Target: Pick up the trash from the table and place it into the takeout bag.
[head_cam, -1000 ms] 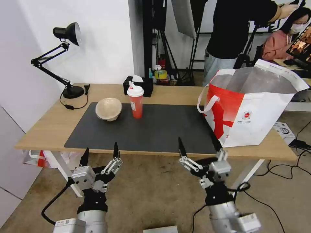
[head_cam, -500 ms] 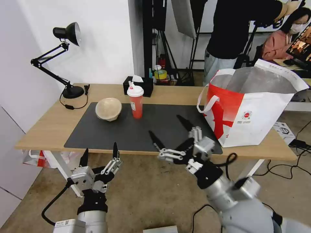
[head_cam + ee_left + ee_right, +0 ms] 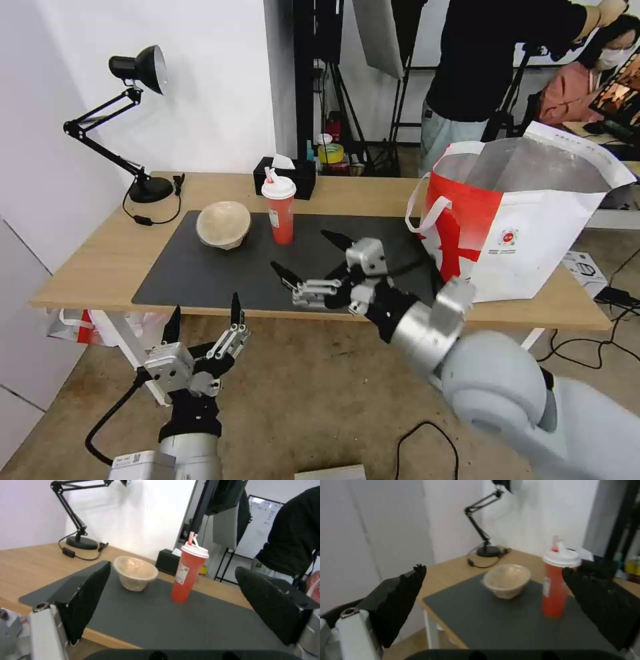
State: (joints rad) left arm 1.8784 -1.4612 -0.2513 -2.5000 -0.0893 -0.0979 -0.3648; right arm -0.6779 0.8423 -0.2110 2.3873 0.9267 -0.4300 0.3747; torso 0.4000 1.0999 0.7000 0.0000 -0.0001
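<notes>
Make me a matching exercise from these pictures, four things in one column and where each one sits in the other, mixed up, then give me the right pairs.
Things
1. red cup
2. beige bowl
3. takeout bag
4. left pincer

Places
A. in front of the table's near edge, open
B. on the table's right end, mouth open upward
C. upright on the grey mat, right of the bowl
D. upright on the mat, nearest the desk lamp

Pairs: 1-C, 2-D, 3-B, 4-A

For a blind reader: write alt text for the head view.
The right gripper, jaws open, reaches over the mat toward a red cup and beige bowl. The left gripper is held open in front of the table; a bag stands right.
</notes>
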